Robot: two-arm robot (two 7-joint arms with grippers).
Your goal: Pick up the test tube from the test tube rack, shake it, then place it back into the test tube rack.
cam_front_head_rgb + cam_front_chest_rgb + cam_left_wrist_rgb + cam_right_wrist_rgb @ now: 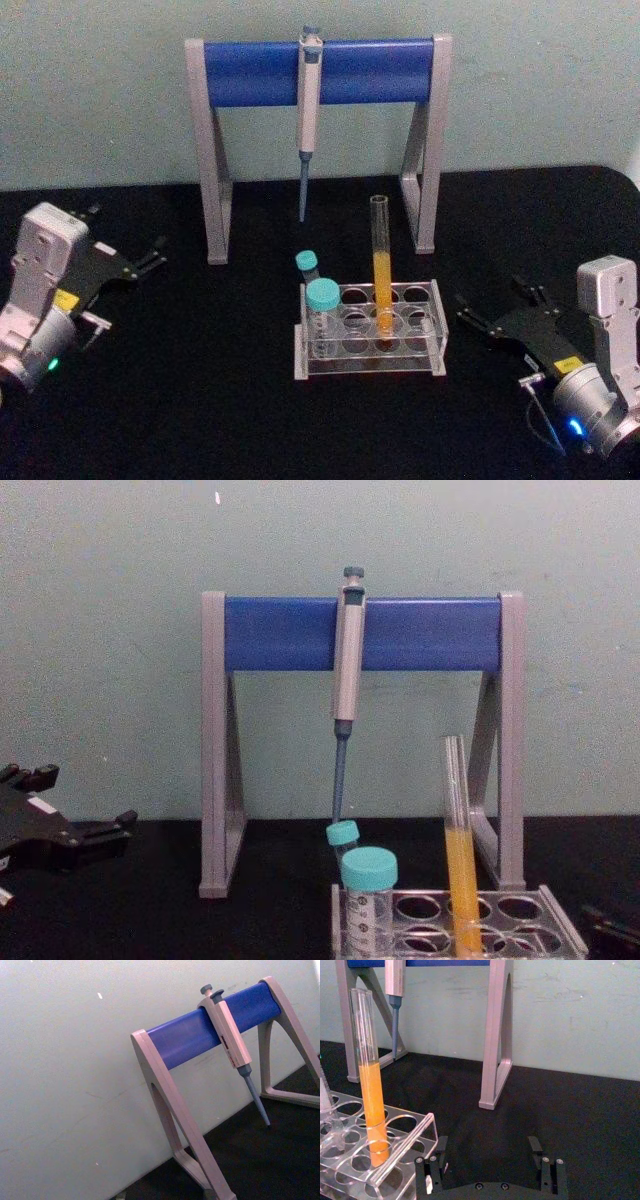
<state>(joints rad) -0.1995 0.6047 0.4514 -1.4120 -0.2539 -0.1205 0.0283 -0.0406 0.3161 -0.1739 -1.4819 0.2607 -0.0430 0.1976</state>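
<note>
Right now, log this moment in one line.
clear glass test tube upright in clear plastic rack | left gripper open | right gripper open, beside rack

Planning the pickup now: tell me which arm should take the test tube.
Right, probably. The right gripper sits open beside the test tube rack, and its wrist view faces the test tube nearby. The left gripper rests farther off, with the capped tubes between it and the tube.

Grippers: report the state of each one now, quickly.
Left gripper: open, empty, resting at the table's left side.
Right gripper: open, empty, right of the test tube rack; the test tube stands in the rack.
</note>
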